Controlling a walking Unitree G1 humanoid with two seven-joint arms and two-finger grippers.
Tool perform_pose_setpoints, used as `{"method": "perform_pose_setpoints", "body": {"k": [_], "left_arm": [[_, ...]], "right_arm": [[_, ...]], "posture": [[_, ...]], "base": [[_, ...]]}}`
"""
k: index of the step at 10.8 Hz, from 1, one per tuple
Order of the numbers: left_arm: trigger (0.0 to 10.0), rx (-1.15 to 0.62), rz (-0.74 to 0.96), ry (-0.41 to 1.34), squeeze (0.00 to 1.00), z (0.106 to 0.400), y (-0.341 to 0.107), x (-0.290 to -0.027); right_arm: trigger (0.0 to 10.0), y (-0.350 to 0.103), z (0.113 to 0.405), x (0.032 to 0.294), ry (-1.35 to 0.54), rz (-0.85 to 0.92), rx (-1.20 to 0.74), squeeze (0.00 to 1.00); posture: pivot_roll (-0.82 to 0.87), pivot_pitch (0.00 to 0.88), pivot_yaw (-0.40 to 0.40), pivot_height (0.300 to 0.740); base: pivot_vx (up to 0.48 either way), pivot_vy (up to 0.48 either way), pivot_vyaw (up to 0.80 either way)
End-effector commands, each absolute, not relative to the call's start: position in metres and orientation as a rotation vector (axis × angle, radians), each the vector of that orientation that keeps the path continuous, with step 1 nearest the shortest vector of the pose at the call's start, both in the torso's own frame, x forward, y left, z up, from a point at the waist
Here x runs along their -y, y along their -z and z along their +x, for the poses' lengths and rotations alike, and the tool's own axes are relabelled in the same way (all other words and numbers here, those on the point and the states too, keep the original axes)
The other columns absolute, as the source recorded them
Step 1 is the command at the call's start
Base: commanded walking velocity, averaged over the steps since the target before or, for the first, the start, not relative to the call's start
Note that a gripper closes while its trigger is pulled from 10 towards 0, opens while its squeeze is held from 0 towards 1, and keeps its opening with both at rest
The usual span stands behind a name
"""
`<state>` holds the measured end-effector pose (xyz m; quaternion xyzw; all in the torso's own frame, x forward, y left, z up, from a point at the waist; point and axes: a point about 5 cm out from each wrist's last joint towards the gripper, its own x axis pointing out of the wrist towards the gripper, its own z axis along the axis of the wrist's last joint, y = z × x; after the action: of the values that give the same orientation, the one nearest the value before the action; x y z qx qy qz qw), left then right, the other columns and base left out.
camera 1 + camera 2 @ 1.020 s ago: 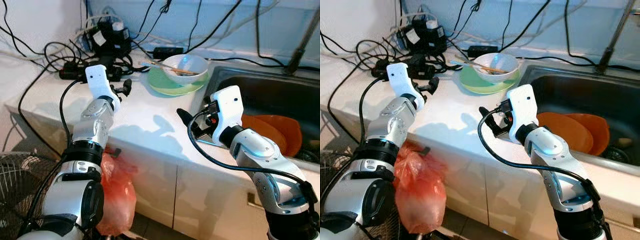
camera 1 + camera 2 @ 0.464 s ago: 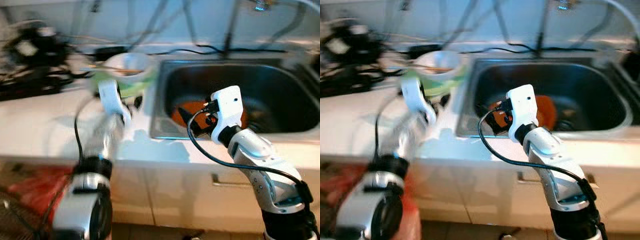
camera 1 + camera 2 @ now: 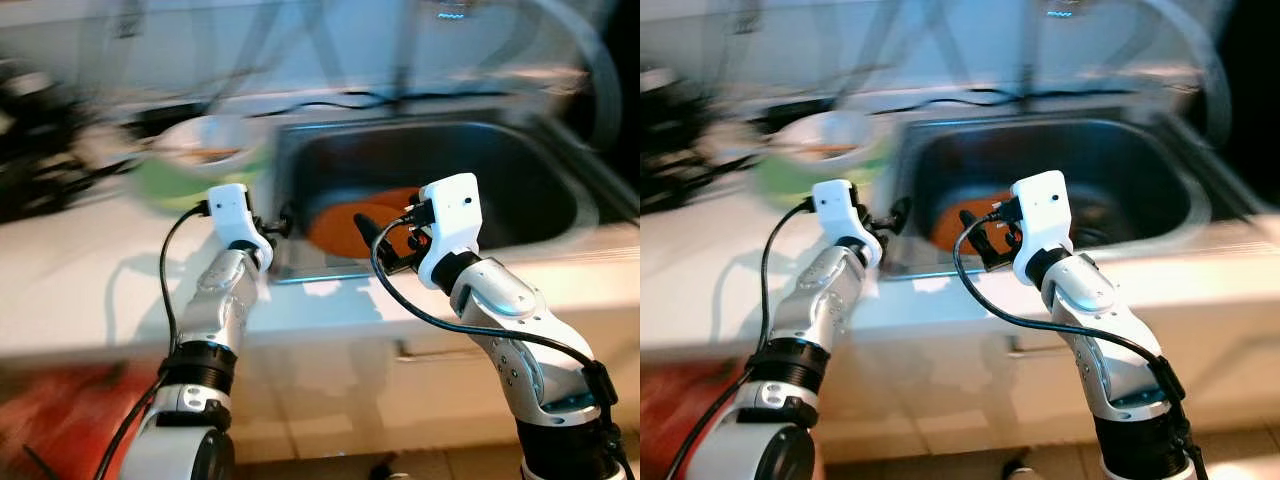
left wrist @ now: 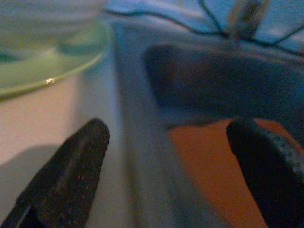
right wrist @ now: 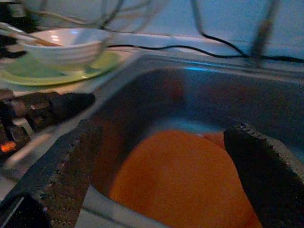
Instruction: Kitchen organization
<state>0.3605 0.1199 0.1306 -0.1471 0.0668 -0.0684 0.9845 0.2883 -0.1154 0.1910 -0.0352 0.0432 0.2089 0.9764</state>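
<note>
Orange round plates (image 3: 345, 215) lie in the steel sink (image 3: 520, 160); white bowl on green plate (image 3: 190, 170) sits on the white desk (image 3: 70, 270). Left end effector (image 3: 280, 222) and right end effector (image 3: 385, 243) hover at the sink's rim, fingers apart, empty. Nothing sorted yet.

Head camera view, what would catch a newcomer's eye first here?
The orange plates lying in the steel sink stand out most. Both pincers hang open at the sink's near edge, left by its corner, right over the plates. A white bowl on a green plate sits on the counter left of the sink.
</note>
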Motion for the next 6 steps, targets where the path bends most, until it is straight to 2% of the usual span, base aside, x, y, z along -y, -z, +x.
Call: {"method": "perform_pose_setpoints", "body": {"k": [1, 6], "left_arm": [[10.0, -0.272, -0.298, 0.165, 0.0, 0.35, -0.101, -0.106], [10.0, -0.197, -0.241, 0.104, 0.0, 0.359, -0.12, -0.118]], "right_arm": [[10.0, -0.192, 0.287, 0.115, -0.425, -0.08, -0.081, 0.0], [10.0, -0.196, 0.29, 0.115, -0.437, -0.092, -0.064, 0.0]], "posture": [[-0.12, 0.0, 0.067, 0.74], [-0.12, 0.0, 0.064, 0.74]], "base": [[0.0, 0.0, -0.59], [0.0, 0.0, 0.0]]}}
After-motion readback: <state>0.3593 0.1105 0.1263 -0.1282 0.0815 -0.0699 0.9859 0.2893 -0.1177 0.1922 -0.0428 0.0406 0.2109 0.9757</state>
